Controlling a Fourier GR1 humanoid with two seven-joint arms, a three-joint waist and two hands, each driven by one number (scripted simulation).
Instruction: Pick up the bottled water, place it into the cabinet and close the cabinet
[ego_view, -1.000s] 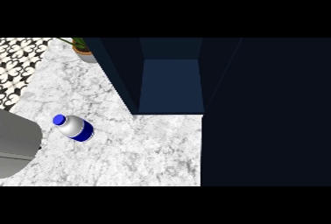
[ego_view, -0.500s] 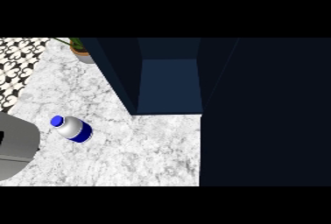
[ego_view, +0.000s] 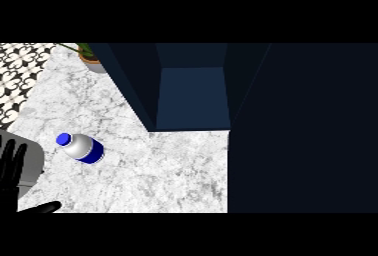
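The left hand (ego_view: 9, 190) holds nothing; its fingers (ego_view: 10, 160) are straight and spread. Near them the bottled water (ego_view: 81, 148) sits alone on the counter (ego_view: 170, 170), easy to grab. The cabinet (ego_view: 192, 95) is open, ready for it.

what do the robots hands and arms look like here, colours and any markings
Only the left hand shows, at the view's left edge. It is plain black all over, with long slim fingers and a separate thumb, and no markings, cables or sleeve can be seen. The grey shape behind it may be part of the arm, but I cannot tell. The right hand is out of view.
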